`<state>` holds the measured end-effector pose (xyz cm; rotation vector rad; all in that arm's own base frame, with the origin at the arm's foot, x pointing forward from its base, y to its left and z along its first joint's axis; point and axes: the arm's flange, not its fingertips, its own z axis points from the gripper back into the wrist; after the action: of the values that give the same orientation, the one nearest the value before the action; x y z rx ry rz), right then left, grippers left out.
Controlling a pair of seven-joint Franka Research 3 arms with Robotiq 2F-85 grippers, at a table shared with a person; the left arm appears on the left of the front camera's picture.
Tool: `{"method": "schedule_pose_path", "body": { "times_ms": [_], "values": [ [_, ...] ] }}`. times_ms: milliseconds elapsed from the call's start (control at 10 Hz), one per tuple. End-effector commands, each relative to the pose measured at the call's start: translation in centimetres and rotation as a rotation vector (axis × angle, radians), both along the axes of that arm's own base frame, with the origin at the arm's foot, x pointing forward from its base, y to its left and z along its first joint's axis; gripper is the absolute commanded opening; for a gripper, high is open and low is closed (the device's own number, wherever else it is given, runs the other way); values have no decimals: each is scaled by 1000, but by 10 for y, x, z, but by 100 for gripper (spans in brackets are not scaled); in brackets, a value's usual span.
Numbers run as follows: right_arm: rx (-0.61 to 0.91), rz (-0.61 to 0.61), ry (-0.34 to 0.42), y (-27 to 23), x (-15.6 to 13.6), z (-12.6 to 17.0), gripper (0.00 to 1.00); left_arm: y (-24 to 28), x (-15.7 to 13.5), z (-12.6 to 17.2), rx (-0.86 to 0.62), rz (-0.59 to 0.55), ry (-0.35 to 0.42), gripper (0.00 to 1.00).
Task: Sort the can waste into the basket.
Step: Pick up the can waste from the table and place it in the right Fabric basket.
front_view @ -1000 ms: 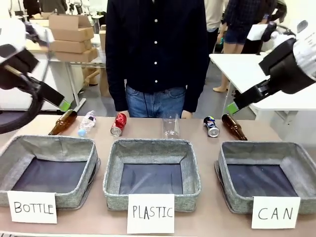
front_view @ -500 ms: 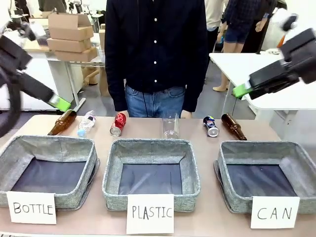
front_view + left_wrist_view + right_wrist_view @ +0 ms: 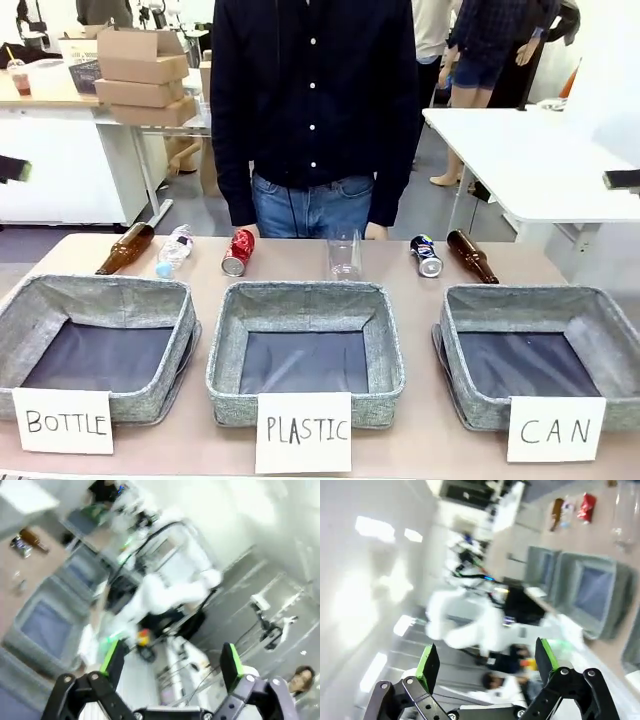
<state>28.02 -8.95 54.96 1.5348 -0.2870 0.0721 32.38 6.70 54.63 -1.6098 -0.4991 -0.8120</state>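
Front view: red can (image 3: 239, 252) and blue can (image 3: 427, 256) lying at far side of table (image 3: 415, 285), well apart, outside CAN basket (image 3: 462, 395) at near right. Wrist views: left gripper (image 3: 171, 657) and right gripper (image 3: 485, 660) raised, jaws wide apart, gripping nothing.

- The red, dented small metal drink can (image 3: 239, 252) lies on its side near the far edge of the table (image 3: 420, 455), left of the middle, with its silver end towards the near side.
- The dark blue small metal drink can (image 3: 428, 256) also lies on its side, right of the middle, just beyond the basket's far left corner, apart from it.
- The grey woven-fabric rectangular basket (image 3: 462, 385) stands upright at the table's right, with its dark bottom in sight. A white card (image 3: 556, 429) handwritten "CAN" stands at its front wall.
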Motion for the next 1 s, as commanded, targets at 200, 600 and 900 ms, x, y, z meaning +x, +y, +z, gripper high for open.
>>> {"method": "schedule_pose_path", "body": {
  "times_ms": [200,600,900],
  "values": [
    [111,-53,118,-16,5,-16,100,8,27,-25,-182,101,439,100],
    [111,-53,118,-16,5,-16,100,27,12,-27,-281,-4,198,100],
    [111,-53,118,-16,5,-16,100,27,12,-27,-281,-4,198,100]
  ]
}}
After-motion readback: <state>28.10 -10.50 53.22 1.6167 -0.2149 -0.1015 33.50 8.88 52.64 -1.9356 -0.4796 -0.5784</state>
